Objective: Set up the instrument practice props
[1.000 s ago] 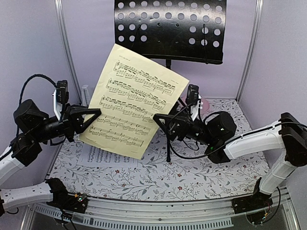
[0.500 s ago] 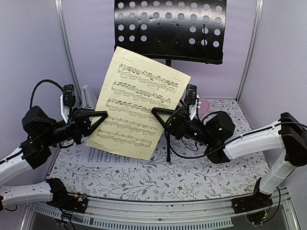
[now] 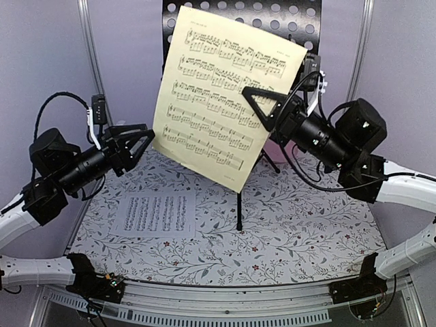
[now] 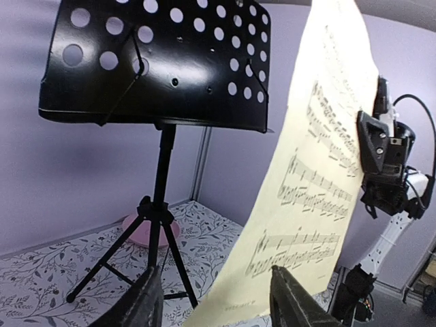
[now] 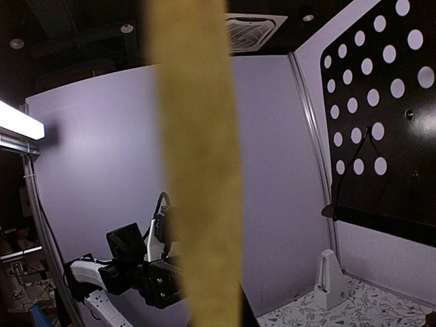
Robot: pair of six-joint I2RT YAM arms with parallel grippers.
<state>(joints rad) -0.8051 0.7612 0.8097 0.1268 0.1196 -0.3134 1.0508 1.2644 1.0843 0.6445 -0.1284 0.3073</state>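
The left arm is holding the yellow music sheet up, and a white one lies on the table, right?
No: the top view shows the right gripper holding the yellow sheet. The white sheet does lie on the table.

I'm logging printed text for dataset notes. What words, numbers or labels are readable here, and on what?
On the yellowish sheet-music page: staves of notes and a small heading, too small to read.
On the white sheet-music page: printed notes, too blurred to read.
No other lettering is legible.

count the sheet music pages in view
2: the yellowish page held by the right gripper in front of the music stand; the white page flat on the table, left side. None appears hidden.
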